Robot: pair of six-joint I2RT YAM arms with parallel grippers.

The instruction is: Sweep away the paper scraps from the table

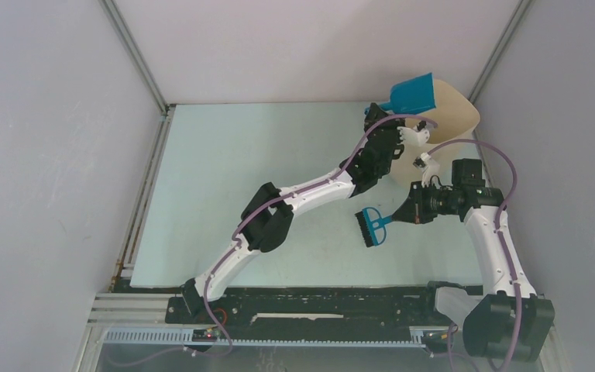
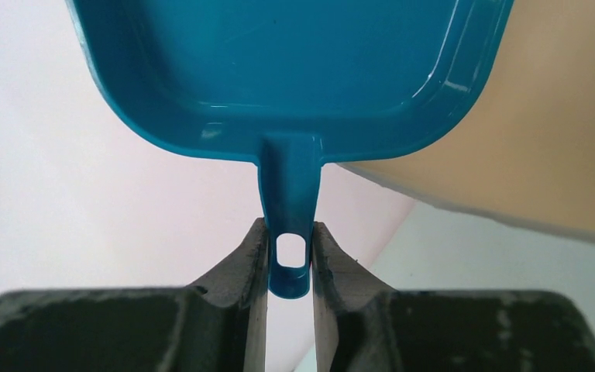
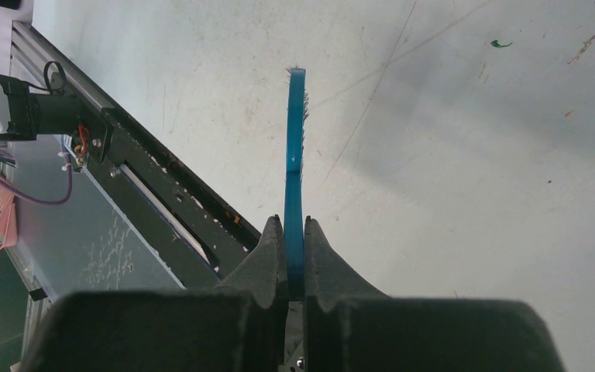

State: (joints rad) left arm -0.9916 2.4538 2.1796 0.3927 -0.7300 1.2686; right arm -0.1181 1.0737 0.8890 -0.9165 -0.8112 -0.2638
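Note:
My left gripper (image 1: 380,113) (image 2: 289,229) is shut on the handle of the blue dustpan (image 1: 412,94) (image 2: 279,70), which it holds tilted over the beige bin (image 1: 455,116) at the table's far right corner. The pan's inside shows nothing in it. My right gripper (image 1: 404,214) (image 3: 294,225) is shut on the handle of the small blue hand brush (image 1: 372,225) (image 3: 295,139), held just above the pale green table (image 1: 240,170), bristles toward the left. No paper scraps show on the table; only a tiny green fleck (image 3: 499,44) lies there.
The bin's beige wall (image 2: 558,139) fills the right of the left wrist view. Metal rails (image 1: 143,201) edge the table's left side, and a black rail (image 1: 302,306) runs along the near edge. Grey walls enclose the table on three sides.

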